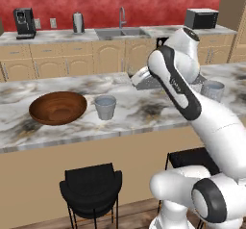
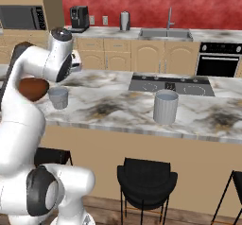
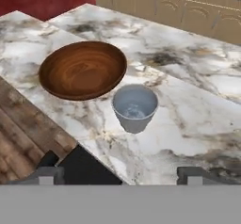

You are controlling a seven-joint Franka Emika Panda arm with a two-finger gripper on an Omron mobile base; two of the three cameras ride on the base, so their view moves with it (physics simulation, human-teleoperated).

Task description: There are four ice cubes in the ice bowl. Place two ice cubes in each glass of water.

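Two grey-blue tumblers stand on the marble island counter. The shorter glass sits just right of the wooden ice bowl, near the counter's front edge; the taller glass stands well apart, far to the right. The gripper hovers to the right of the shorter glass, fingers spread wide, holding nothing.

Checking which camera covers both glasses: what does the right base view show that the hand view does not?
Right base view alone: the taller tumbler near the cooktop, the sink and oven. Hand view alone: the ice bowl's whole inside, where I can make out no cubes, and the open gripper. Both: the shorter tumbler beside the bowl on the marble counter.
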